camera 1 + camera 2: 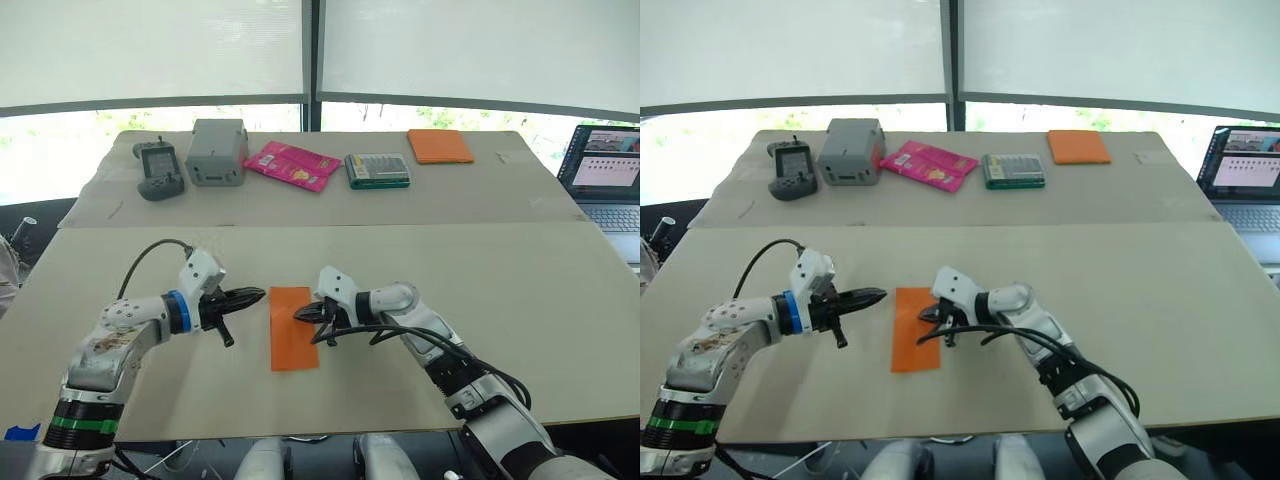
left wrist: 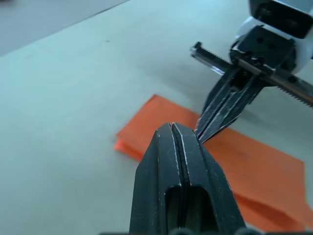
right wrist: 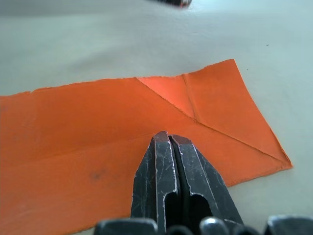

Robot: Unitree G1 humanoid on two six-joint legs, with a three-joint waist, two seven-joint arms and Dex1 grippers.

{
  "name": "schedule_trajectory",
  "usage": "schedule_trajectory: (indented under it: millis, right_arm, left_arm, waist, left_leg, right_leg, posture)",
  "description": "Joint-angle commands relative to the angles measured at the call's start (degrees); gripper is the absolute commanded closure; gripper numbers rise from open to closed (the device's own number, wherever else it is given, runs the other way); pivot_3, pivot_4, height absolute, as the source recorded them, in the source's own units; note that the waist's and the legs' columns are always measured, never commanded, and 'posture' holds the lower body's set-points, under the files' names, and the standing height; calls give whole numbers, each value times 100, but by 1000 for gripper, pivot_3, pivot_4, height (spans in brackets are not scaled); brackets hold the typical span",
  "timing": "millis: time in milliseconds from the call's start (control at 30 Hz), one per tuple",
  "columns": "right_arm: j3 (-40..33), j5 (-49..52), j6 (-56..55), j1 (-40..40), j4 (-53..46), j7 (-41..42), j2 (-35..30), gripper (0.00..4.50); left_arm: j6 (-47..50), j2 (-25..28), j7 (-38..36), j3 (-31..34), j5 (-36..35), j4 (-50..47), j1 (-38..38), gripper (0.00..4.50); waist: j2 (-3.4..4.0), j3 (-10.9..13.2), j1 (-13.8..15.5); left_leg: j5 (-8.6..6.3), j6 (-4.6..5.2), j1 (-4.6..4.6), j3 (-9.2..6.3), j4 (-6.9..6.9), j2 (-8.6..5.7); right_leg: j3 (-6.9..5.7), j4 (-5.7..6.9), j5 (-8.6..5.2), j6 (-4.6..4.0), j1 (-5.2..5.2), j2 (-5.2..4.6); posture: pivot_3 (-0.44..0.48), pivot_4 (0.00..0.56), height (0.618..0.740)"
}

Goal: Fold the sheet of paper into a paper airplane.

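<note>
No legible text, labels or numbers.

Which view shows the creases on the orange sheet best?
Right wrist view: the sheet of paper lies close up, with diagonal and lengthwise creases visible. Head views show a plain narrow strip between both grippers; left wrist view shows one layered end.

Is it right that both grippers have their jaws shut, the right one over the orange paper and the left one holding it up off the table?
Not quite: the left gripper holds nothing. In the left wrist view the sheet of paper lies flat on the table. The right gripper is over it, both jaws shut.
</note>
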Motion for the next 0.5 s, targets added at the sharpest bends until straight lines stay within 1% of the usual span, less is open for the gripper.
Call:
schedule_trajectory:
  millis: [33,267,400,500]
  right_arm:
    - [29,-213,153,-3,62,-92,-137,4454]
    - [-141,-34,352,93,-368,-118,-335,4454]
    - [-346,72,342,131,-482,-320,-301,4454]
    - [-423,-16,145,66,-250,-561,-236,4454]
  left_arm:
    - [-73,-96,29,-325,137,-47,-128,4500]
    - [-347,-46,-105,-1086,681,121,-125,4500]
    - [-476,-2,-171,-1293,839,119,-17,4500]
    - [-529,-4,-170,-1324,894,150,-10,4500]
  waist:
    - [0,0,1]
    - [0,0,37]
    - [0,0,32]
    - [0,0,29]
  left_leg:
    - [0,0,-1,0,0,0]
    - [1,-1,-5,0,0,-4]
    - [1,-1,-14,0,0,-3]
    - [1,-1,-12,0,0,-1]
  right_leg:
    - [0,0,0,0,-2,1]
    - [0,-3,0,0,-2,-2]
    - [0,-5,0,0,-11,-1]
    - [0,-3,0,0,-9,-1]
  posture:
    - [0,150,740]
    - [0,150,740]
    - [0,150,740]
    - [0,150,740]
